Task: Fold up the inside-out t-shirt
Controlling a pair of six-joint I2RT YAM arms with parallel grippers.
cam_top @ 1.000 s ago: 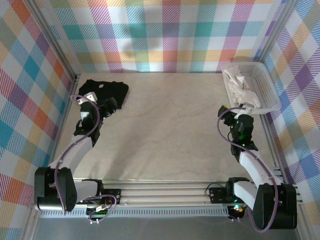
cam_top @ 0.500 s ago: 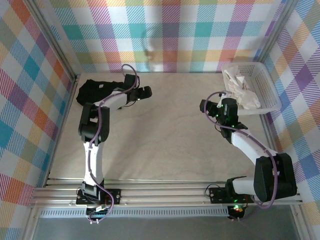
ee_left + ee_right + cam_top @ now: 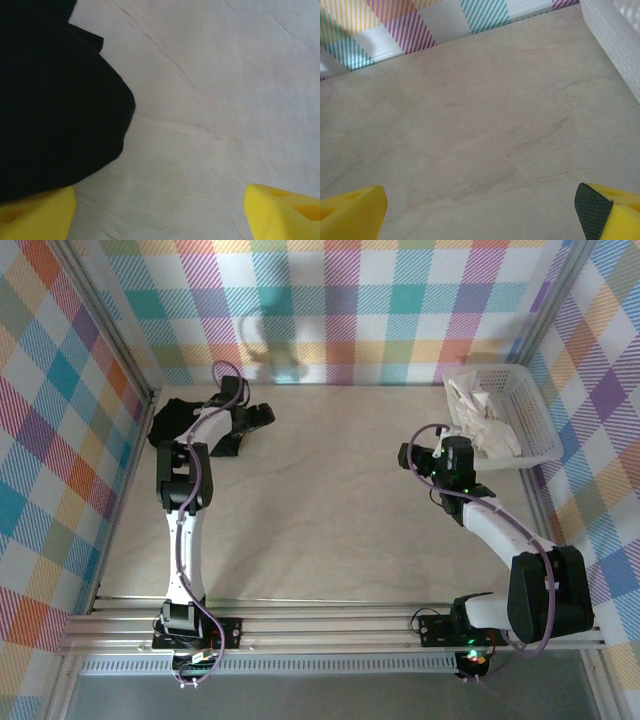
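Two black-and-white robot arms are reaching across a pale, marble-patterned surface (image 3: 340,510) that is enclosed by brightly checked fabric walls (image 3: 350,300).

The left arm is stretching to the far left corner. There the left gripper (image 3: 245,430) is hanging just beside the edge of a crumpled black cotton t-shirt (image 3: 180,420). In the left wrist view, this gripper (image 3: 160,215) is standing released. Its yellow fingertips (image 3: 35,215) are spread wide with only bare surface between them. The black t-shirt (image 3: 50,100) is filling the left side of that view, next to one fingertip.

The right arm is bending toward the far right. The right gripper (image 3: 418,455) is pointing left over bare surface, near a white plastic lattice basket (image 3: 530,405). In the right wrist view, this gripper (image 3: 480,215) is also standing released and grasping nothing. The basket wall (image 3: 615,40) is showing at the upper right.

The soft cream-white cotton t-shirt (image 3: 480,415), the inside-out one, is lying bunched up inside the basket at the far right, apart from both grippers.
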